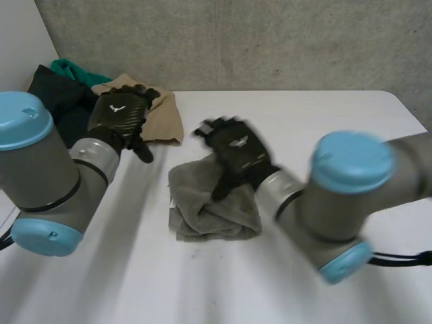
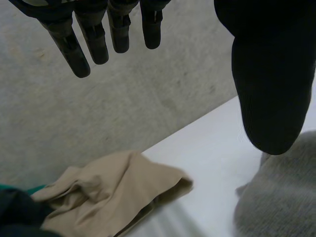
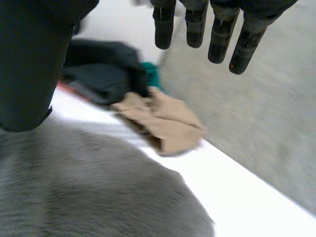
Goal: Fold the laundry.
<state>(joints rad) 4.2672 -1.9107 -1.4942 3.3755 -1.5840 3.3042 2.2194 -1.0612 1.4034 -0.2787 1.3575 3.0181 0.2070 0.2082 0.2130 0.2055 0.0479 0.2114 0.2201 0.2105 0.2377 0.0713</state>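
The grey towel [image 1: 212, 206] lies mid-table [image 1: 304, 115], its far edge under the right hand [image 1: 236, 152], whose fingers are straight and spread, holding nothing. The towel is soft, nubbly terry, folded into a rumpled, roughly square wad with no clear long axis. Far left, the left hand [image 1: 121, 115], likewise spread and empty, hangs over a smooth tan cloth [image 1: 165, 118] beside dark [image 1: 57, 94] and green cloth [image 1: 71, 67]

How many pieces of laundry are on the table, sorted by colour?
Grey towel: 1
Tan cloth: 1
Black garment: 1
Green cloth: 1
Red cloth: 1
Total: 5
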